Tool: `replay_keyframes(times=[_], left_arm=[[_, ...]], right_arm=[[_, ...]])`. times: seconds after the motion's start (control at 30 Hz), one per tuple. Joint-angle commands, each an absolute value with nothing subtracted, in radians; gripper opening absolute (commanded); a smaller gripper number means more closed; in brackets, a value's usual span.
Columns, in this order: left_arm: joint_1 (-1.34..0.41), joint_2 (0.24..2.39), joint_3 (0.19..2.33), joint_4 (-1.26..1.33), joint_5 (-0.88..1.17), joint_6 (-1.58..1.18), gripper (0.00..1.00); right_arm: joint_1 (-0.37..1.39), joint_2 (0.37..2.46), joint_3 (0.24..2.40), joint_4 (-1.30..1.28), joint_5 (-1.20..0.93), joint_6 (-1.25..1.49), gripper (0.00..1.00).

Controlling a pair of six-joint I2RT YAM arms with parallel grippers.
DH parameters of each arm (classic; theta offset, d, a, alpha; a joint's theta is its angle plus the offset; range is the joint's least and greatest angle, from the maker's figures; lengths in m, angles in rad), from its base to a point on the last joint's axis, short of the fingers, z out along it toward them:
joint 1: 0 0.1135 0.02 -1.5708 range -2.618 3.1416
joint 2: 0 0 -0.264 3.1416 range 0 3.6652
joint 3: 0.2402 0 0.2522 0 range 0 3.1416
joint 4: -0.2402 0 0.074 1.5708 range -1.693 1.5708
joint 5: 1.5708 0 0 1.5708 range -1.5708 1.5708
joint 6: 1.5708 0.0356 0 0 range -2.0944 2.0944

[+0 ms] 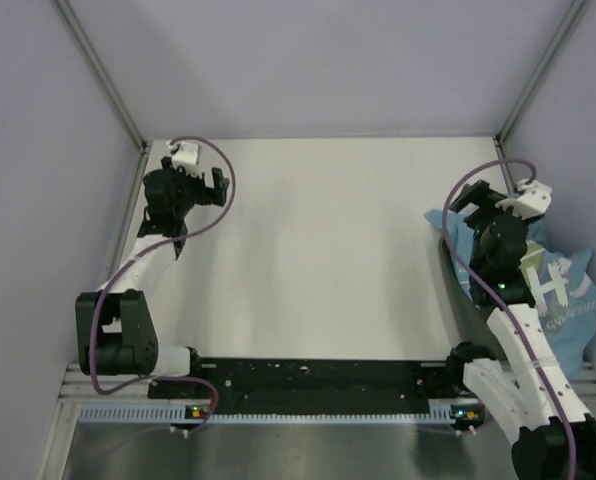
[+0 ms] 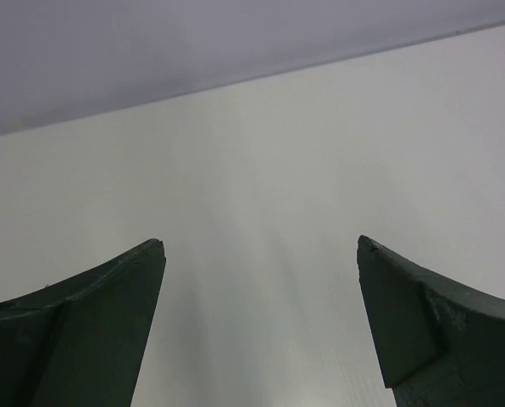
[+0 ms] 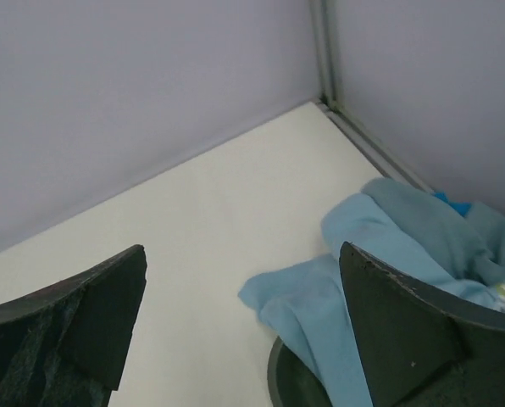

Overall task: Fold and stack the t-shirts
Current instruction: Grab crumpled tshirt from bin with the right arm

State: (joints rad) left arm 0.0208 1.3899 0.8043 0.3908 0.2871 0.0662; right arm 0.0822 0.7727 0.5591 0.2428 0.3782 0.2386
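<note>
the left gripper [image 2: 261, 246] is held wide open, empty, over the far-left surface [image 1: 328, 250]; the right gripper [image 3: 244, 254] likewise, above crumpled shirts [image 3: 388, 229] at the right.

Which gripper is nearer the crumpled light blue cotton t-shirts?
Right. The right gripper hangs over the edge of the t-shirts; the left gripper is across the white table, far away.

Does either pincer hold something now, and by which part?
Nothing is held. The left pincer is open over the white table; the right pincer is open beside the crumpled light blue cotton t-shirts, not gripping them.
</note>
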Motion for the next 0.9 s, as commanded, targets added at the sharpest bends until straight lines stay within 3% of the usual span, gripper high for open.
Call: replay_keyframes(times=[0.0, 0.23, 0.4, 0.43, 0.47, 0.53, 0.57, 0.87], left_arm=[[0.021, 1.364, 0.940, 0.019, 0.426, 0.081, 0.98], [0.015, 1.324, 0.976, -0.101, 0.486, 0.129, 0.98], [0.014, 1.296, 0.959, -0.132, 0.494, 0.156, 0.98], [0.014, 1.296, 0.959, -0.135, 0.494, 0.156, 0.98], [0.015, 1.296, 0.960, -0.137, 0.491, 0.156, 0.97], [0.014, 1.293, 0.965, -0.146, 0.482, 0.160, 0.97], [0.014, 1.289, 0.968, -0.152, 0.479, 0.161, 0.97], [0.014, 1.292, 0.999, -0.184, 0.499, 0.170, 0.97]], right_arm=[[0.025, 0.782, 0.707, -0.384, 0.753, 0.558, 0.92], [-0.400, 0.781, 0.522, -0.430, 0.446, 0.819, 0.87], [-0.453, 0.968, 0.506, -0.321, 0.445, 0.755, 0.77], [-0.459, 1.013, 0.517, -0.315, 0.443, 0.741, 0.69], [-0.466, 1.052, 0.534, -0.316, 0.434, 0.726, 0.54], [-0.482, 1.086, 0.566, -0.339, 0.419, 0.695, 0.15], [-0.482, 1.080, 0.575, -0.353, 0.419, 0.684, 0.00], [-0.482, 0.674, 0.655, -0.432, 0.488, 0.563, 0.00]])
